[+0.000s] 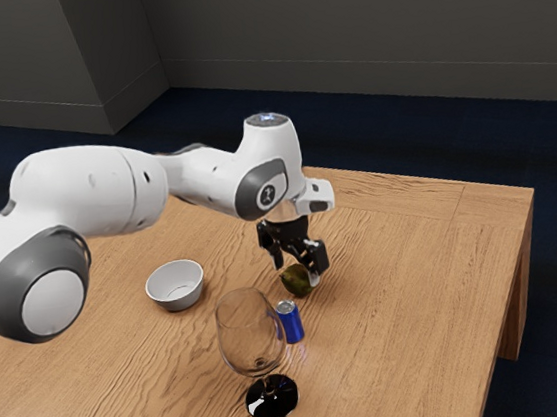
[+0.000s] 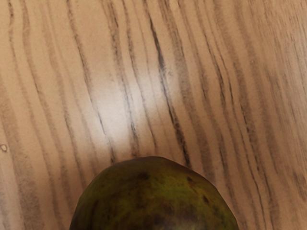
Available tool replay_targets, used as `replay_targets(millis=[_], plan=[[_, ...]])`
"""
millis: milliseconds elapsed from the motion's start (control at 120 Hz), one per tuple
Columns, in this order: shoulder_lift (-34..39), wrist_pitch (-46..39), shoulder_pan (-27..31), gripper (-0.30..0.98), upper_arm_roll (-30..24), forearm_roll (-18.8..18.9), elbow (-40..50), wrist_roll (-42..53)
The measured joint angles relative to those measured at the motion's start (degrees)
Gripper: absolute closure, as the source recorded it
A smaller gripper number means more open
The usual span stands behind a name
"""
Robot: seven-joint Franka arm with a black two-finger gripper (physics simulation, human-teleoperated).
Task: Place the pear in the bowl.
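Note:
In the exterior view my black gripper points down over the pear, its two fingers spread wide. The dark green pear rests on the table between and just below the fingertips, partly covered by the nearer finger; no grip from both sides is visible. The wrist view has the mottled green-brown pear large at its lower edge, close under my hand. A white bowl stands upright to the exterior view's left of the gripper, and its visible inside holds nothing.
A blue can stands close to the pear on the camera's side. Nearer the camera is a tall wine glass with a black base. The wooden table ends at an edge on the exterior view's right.

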State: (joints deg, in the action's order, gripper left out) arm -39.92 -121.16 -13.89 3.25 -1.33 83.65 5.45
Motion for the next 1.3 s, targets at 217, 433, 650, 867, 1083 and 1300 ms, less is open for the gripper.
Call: replay_targets(millis=[217, 433, 650, 867, 1083, 1300], plan=[[-1.35, -0.64, 0.0, 0.09, 0.03, -0.04, -0.94, -0.53], [-1.41, -1.57, 0.2, 0.26, 0.1, 0.0, -0.96, -0.85], [-1.4, -1.94, 0.48, 0.31, 0.17, 0.04, -0.63, -1.19], [1.67, -1.95, 1.73, 0.35, 0.17, 0.21, -0.11, -1.44], [8.95, -1.9, 10.18, 0.36, 0.09, 0.56, 4.27, -1.72], [16.69, -1.88, 17.18, 0.37, 0.1, 0.73, 16.02, -2.02]])
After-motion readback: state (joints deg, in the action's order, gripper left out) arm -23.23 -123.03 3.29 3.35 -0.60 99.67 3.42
